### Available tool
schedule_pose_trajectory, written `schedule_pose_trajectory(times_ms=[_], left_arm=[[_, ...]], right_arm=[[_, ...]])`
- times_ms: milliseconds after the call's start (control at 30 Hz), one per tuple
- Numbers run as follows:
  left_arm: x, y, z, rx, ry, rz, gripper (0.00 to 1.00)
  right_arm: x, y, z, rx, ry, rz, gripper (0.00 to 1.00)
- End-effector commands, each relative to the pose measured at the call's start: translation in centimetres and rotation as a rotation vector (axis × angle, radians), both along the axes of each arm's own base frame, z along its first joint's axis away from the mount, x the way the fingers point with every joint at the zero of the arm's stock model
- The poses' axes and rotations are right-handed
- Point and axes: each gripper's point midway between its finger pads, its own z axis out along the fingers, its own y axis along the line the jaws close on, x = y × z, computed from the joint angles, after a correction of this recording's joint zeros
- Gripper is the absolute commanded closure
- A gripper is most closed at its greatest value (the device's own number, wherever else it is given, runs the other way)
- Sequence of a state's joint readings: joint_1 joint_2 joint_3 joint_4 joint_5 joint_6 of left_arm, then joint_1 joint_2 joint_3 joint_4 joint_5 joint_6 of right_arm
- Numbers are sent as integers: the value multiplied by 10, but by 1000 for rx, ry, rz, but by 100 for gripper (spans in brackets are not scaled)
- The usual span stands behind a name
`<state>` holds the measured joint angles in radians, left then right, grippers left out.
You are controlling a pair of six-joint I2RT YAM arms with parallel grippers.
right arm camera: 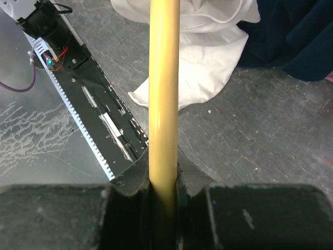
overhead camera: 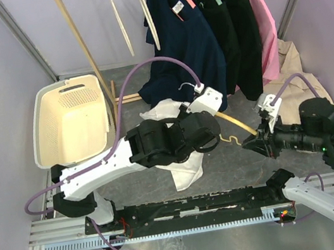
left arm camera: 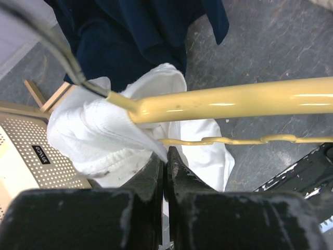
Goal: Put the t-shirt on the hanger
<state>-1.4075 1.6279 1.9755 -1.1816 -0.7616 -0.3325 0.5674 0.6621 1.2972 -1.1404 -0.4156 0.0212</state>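
The white t-shirt (overhead camera: 186, 168) hangs bunched under my left arm at the centre, and it also shows in the left wrist view (left arm camera: 99, 130) and the right wrist view (right arm camera: 208, 57). The yellow hanger (overhead camera: 239, 124) lies level between the arms. Its thick arm (left arm camera: 234, 99) runs into the shirt's cloth, with its thin lower bar (left arm camera: 234, 139) beneath and its metal hook (left arm camera: 62, 49) to the left. My left gripper (left arm camera: 167, 159) is shut on a fold of the t-shirt just below the hanger. My right gripper (right arm camera: 164, 179) is shut on the hanger's arm (right arm camera: 164, 78), and it also shows in the top view (overhead camera: 252, 145).
A cream laundry basket (overhead camera: 70, 119) stands at the left. Behind, a wooden rack (overhead camera: 87, 48) holds navy (overhead camera: 189, 44), black and pink garments and bare cream hangers. A beige garment (overhead camera: 294, 62) lies at the back right. A black rail (overhead camera: 187, 208) runs along the near edge.
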Motion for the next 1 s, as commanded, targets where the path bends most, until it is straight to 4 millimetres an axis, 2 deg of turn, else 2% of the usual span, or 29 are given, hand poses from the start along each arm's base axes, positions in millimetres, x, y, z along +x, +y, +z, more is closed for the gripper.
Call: schedule_pose_trajectory(times_ms=[0,100,267,433,667,967], left_arm=[[-13,-6,23,-18,-51,-45,97],[-18,-12,36,-28,-95,-58,97],[-28,-20,63,-54,-164,-71,97],[-37,-26,79,-70,-201,-93,97],[-48,-39,85,-78,-212,-135,96],[-66,-58,87,-108,-190,-228,96]], right_arm=[[-5,-6,71,153,-246,-13,99],[-10,-5,67,166,-240,3,99],[-16,10,49,215,-164,61,99],[-23,19,38,292,-101,83,99],[-26,31,39,445,-76,101,99],[-14,44,33,621,-67,87,99]])
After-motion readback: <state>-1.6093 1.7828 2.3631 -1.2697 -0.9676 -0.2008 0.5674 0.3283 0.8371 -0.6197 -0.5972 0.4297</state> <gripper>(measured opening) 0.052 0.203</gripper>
